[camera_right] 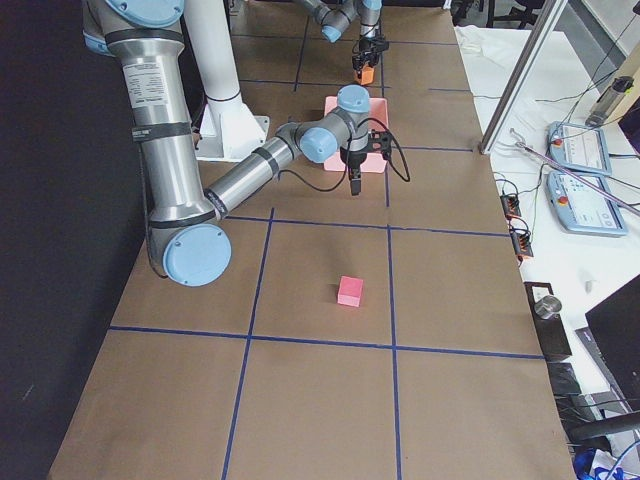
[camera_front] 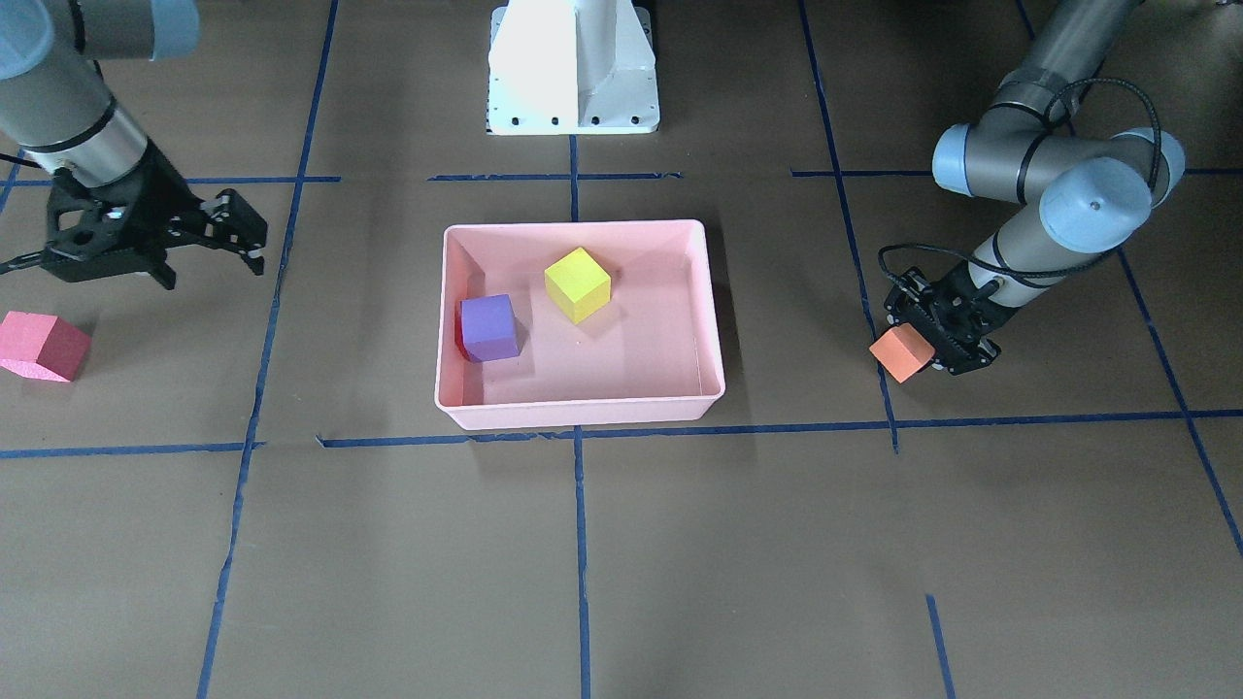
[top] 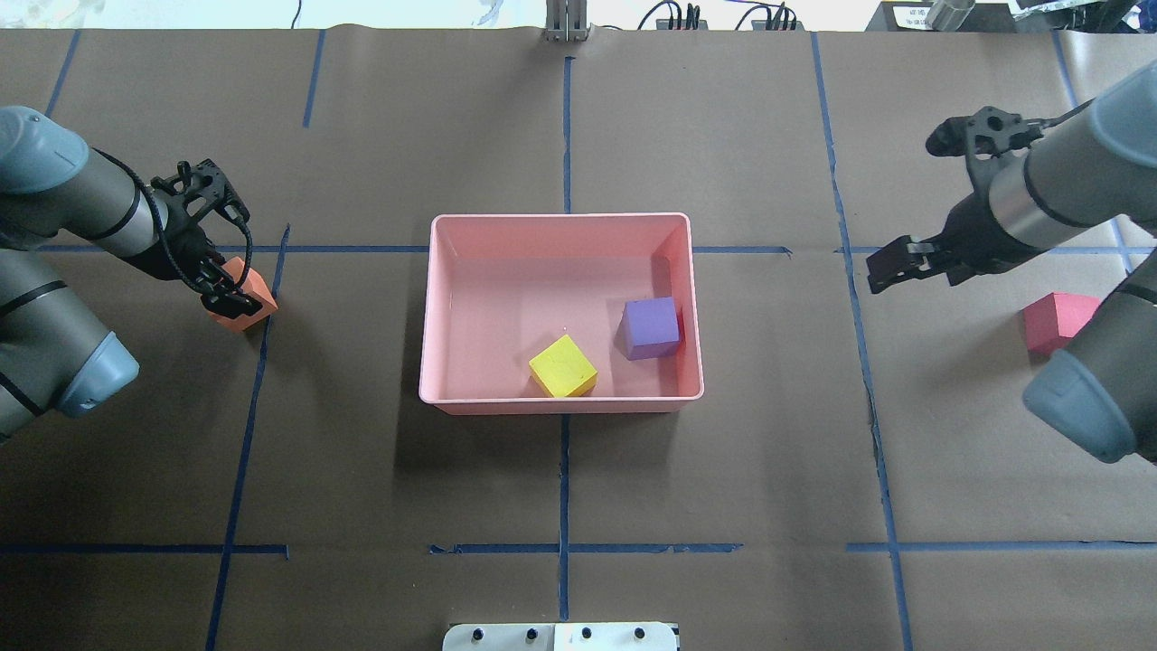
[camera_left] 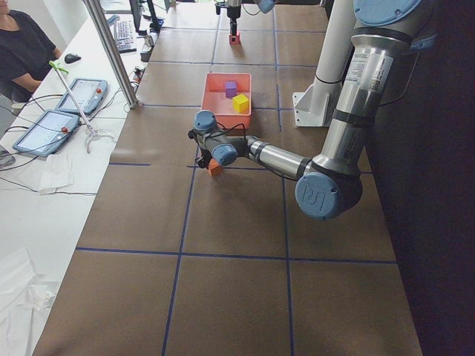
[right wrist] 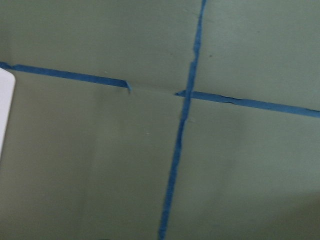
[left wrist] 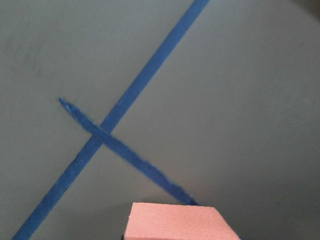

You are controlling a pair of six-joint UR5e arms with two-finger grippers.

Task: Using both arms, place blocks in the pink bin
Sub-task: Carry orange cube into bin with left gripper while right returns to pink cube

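Overhead exterior showed four blocks: purple block (top: 651,327) and yellow block (top: 562,366) in the one bin (top: 560,217), red block (top: 1053,324) on the table (top: 560,488) near the right gripper (top: 902,212), jaws apart. The left gripper (top: 226,294) clamped the orange block (top: 244,309), well outside the bin.

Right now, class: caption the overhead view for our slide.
Left gripper grips orange block; yellow block and purple block lie in bin; pink block outside.
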